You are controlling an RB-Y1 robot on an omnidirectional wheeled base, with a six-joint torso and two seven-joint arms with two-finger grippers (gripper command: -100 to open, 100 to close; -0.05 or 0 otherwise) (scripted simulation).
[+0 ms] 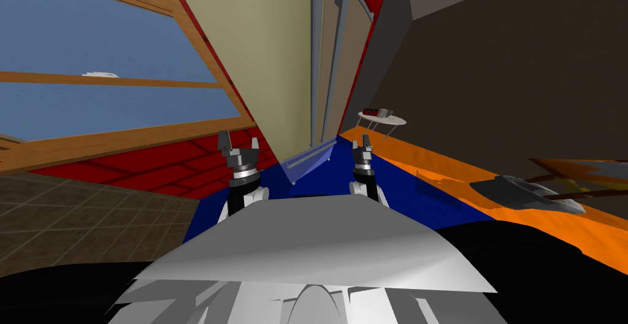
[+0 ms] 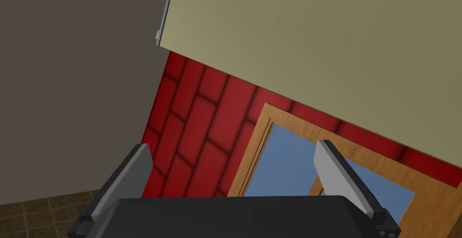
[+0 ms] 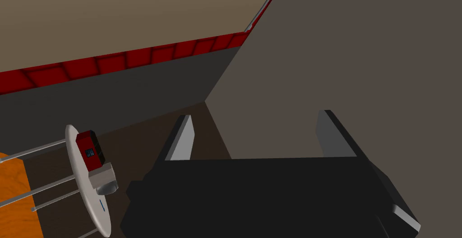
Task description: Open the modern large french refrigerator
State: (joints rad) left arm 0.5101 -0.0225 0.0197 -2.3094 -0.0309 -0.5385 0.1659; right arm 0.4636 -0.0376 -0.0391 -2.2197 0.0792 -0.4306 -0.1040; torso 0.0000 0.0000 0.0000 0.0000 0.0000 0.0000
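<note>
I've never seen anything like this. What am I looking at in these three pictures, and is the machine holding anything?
This is a two-armed robot in a simulated house. The wide picture comes from a camera on its head, looking steeply down. The left gripper and right gripper are its hands, each with two thin fingers. The other two pictures come from a camera on each wrist, looking along those fingers. Straight ahead stands the beige fridge with tall grey handles; opening it is the job. To the right is a small round table carrying a red box. Both grippers are open and hold nothing.
</note>
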